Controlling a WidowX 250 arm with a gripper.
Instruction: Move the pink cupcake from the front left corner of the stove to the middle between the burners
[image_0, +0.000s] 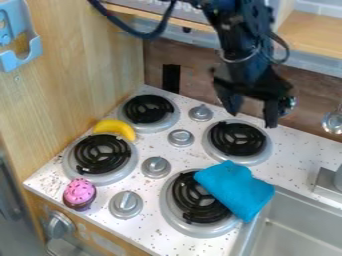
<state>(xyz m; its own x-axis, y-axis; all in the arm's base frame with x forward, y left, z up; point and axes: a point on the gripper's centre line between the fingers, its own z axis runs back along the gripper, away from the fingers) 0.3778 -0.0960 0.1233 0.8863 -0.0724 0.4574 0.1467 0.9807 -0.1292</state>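
Note:
The black gripper (250, 110) hangs above the back right burner (236, 138), its two fingers spread apart with nothing between them. Below it and nearer the front, a folded blue cloth (237, 189) lies partly over the front right burner (194, 202) and reaches the sink's edge. A yellow banana (115, 128) rests between the back left burner (148, 109) and the front left burner (101, 154). At the stove's front left corner stands a toy cupcake (79, 193) with pink frosting and a dark base.
Several silver knobs (155, 167) stand up between the burners. A metal sink (300, 227) is at the lower right, with a faucet base (328, 184) beside it. A wooden wall (73, 65) bounds the left, and a wooden shelf (314, 35) runs along the back.

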